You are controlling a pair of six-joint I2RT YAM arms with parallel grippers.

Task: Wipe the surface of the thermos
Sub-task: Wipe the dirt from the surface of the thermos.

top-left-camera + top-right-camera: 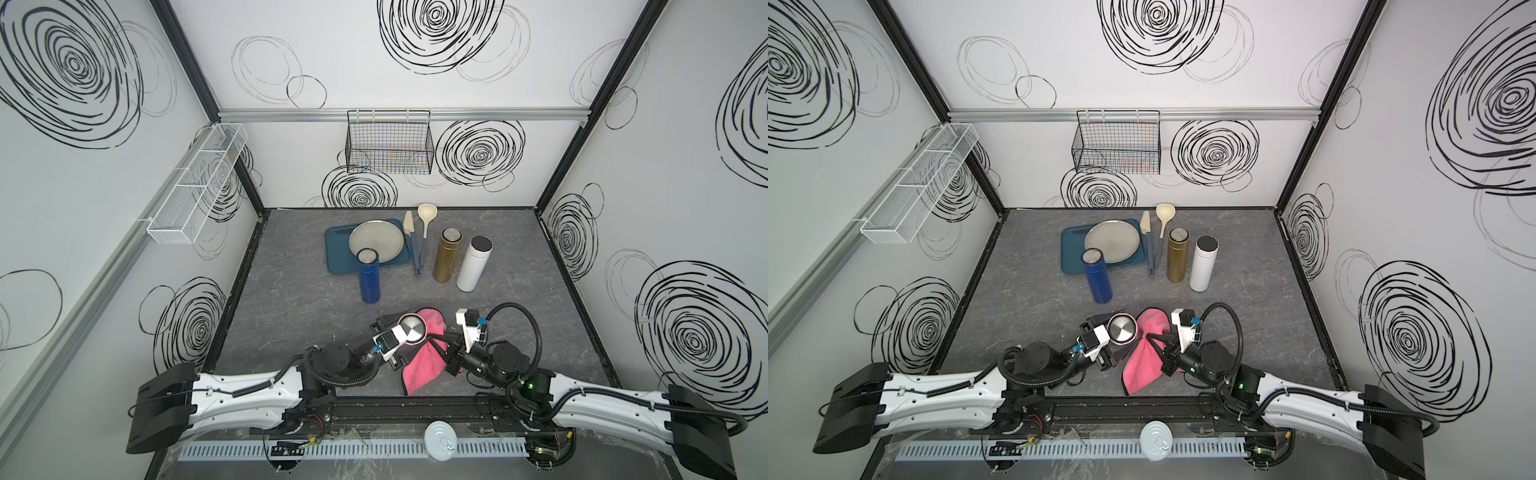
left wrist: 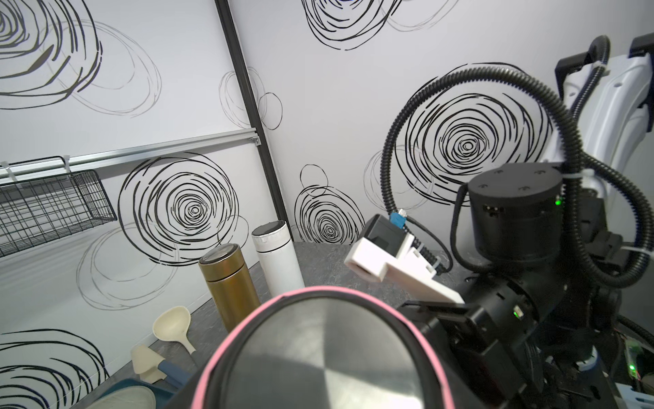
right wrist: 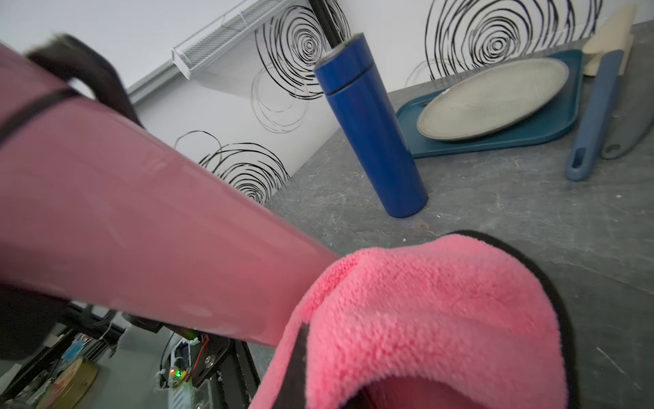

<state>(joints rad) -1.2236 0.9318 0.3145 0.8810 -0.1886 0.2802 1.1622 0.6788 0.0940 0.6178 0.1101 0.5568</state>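
Clamping the pink thermos (image 1: 412, 328) is the left end effector (image 1: 405, 338); the right end effector (image 1: 436, 343) pinches pink cloth (image 1: 419, 370) against it.

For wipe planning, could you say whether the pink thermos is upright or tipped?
Roughly upright: in both top views the pink thermos shows mainly its round top.
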